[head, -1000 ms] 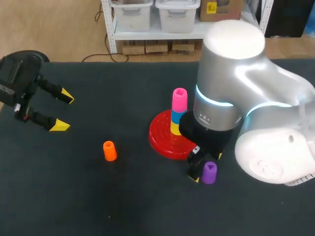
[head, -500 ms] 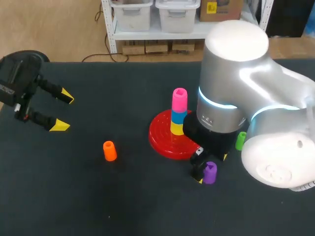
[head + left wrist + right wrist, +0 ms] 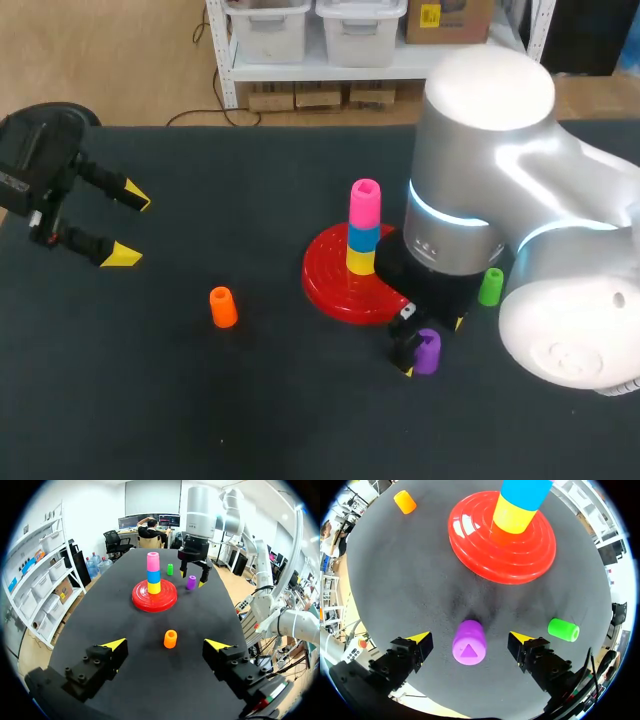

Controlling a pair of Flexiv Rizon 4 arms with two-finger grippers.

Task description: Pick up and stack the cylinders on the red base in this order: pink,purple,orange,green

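The red base [image 3: 335, 290] holds a stack of yellow, blue and pink cylinders, the pink cylinder [image 3: 365, 202] on top. A purple cylinder [image 3: 468, 642] stands upright on the table in front of the base, between the open fingers of my right gripper [image 3: 470, 638], with a gap on each side. The green cylinder [image 3: 490, 287] stands to the right of the base. The orange cylinder [image 3: 223, 306] stands left of the base. My left gripper [image 3: 129, 226] hangs open and empty at the far left, with the orange cylinder [image 3: 170, 638] ahead of it.
My right arm's big silver body [image 3: 480, 200] leans over the table right of the base and hides part of it. The dark table [image 3: 200, 400] is bare apart from these things.
My right arm has shifted slightly to the right, which uncovered the green cylinder. Its gripper stays around the purple cylinder, which has not moved. The left arm is still.
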